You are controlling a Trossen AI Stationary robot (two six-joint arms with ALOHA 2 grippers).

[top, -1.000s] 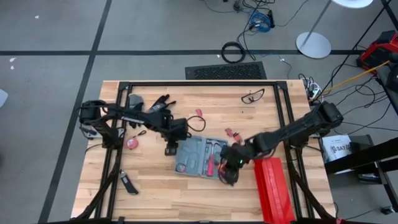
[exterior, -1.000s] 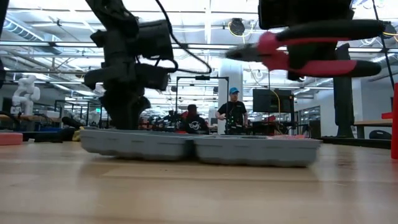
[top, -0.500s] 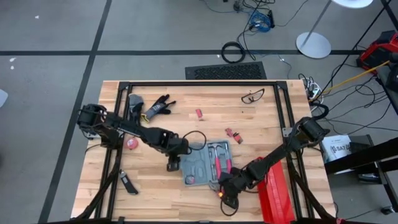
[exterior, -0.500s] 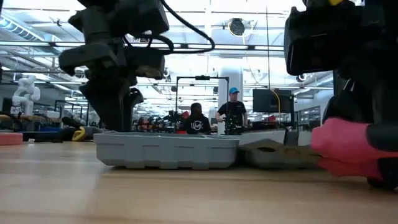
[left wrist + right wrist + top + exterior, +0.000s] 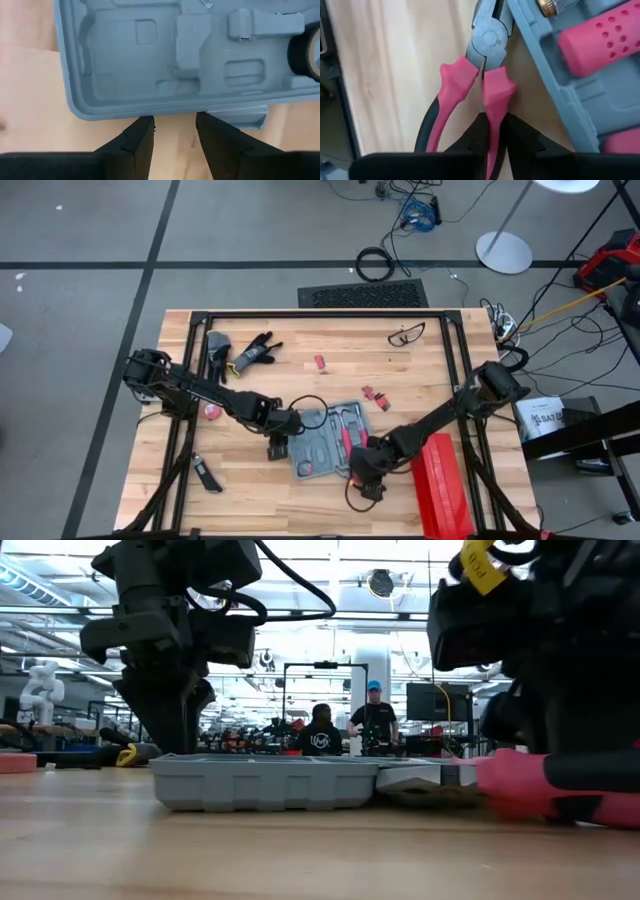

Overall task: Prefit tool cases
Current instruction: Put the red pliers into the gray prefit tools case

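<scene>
The blue-grey tool case (image 5: pixel 322 442) lies open on the wooden table, bottom down; in the low view its wall (image 5: pixel 265 782) stands on the board. A pink-handled tool (image 5: pixel 600 40) and a black roll (image 5: pixel 307 52) sit in its moulded slots. My left gripper (image 5: pixel 175 119) points down at the case's left edge, open, with both fingertips at the rim's outer side. My right gripper (image 5: pixel 362 478) is at the case's near right corner, shut on pink-handled pliers (image 5: pixel 470 85). My left gripper has both fingertips (image 5: pixel 145 125) right at the outer edge of the case's rim (image 5: pixel 172 111), coming down from above; whether they touch it I cannot tell. My right gripper pinches one pink handle of the pliers (image 5: pixel 492 107) between its two fingers, just behind the grey head. The fingers slant down and grip across the handle. The pliers lie low and nearly level (image 5: pixel 545 780) beside the case, head (image 5: pixel 487 30) at its rim.
A long red ribbed box (image 5: pixel 440 485) stands near the right front edge, close to my right arm. Black gloves (image 5: pixel 250 350), safety glasses (image 5: pixel 405 333), small red pieces (image 5: pixel 376 397), a pink tape measure (image 5: pixel 210 410) and a knife (image 5: pixel 207 477) lie around.
My right gripper has sunk with the pliers from above the case to table height at its near right corner. My left gripper has gone toward the near edge along the case's left side. The case has turned a little, its left end swinging nearer.
</scene>
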